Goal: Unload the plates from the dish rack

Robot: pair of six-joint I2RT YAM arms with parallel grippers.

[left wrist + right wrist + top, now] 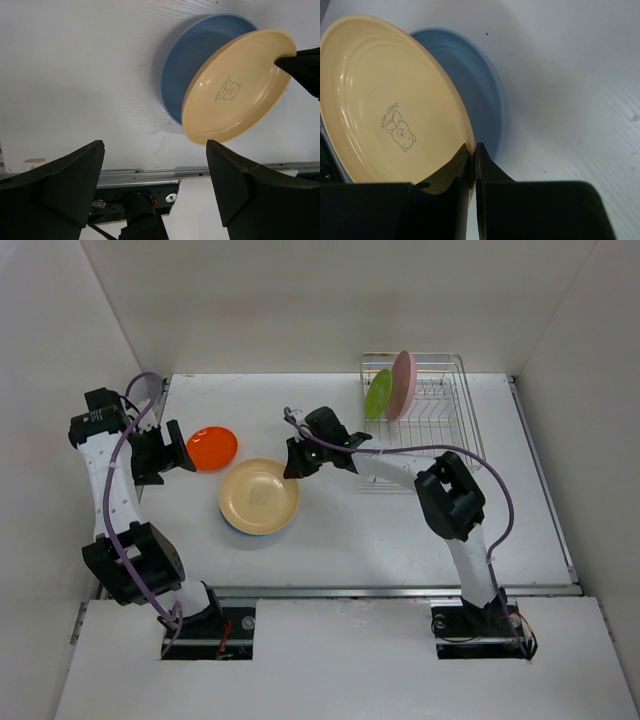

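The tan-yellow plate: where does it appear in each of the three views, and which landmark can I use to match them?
Top external: tan-yellow plate just left of centre.
Left wrist: upper right, tilted.
Right wrist: left half, rim pinched in the right gripper.
Shared landmark: the blue plate beneath it, seen in all three.
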